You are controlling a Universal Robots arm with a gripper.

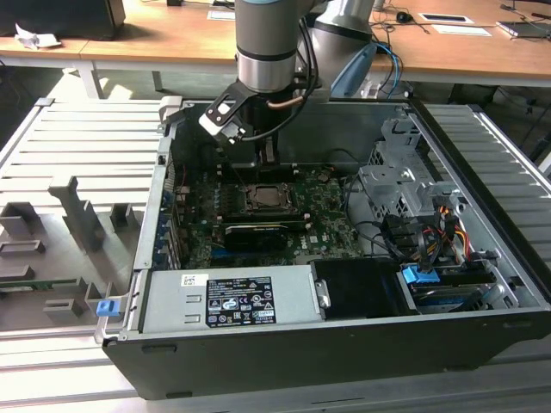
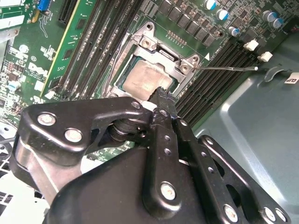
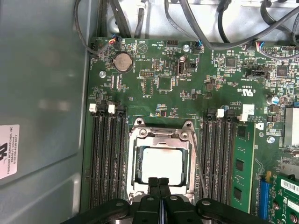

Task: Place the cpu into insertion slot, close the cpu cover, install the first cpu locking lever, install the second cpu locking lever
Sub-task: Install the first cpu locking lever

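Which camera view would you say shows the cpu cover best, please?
The first wrist view: it faces the cpu cover head-on, most of its frame visible around the cpu. The second wrist view shows it obliquely, partly behind the gripper; the exterior view shows it from afar.

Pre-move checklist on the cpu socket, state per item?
1. cpu cover down over the cpu: ok.
2. cpu lying flat in the cut-out: ok.
3. Locking lever latched: not ok, its wire appears to stand out sideways over the memory slots.
4. Other lever latched: cannot tell.
5. Gripper shut and empty: ok.
6. Gripper tips touching the cover's edge: cannot tell.
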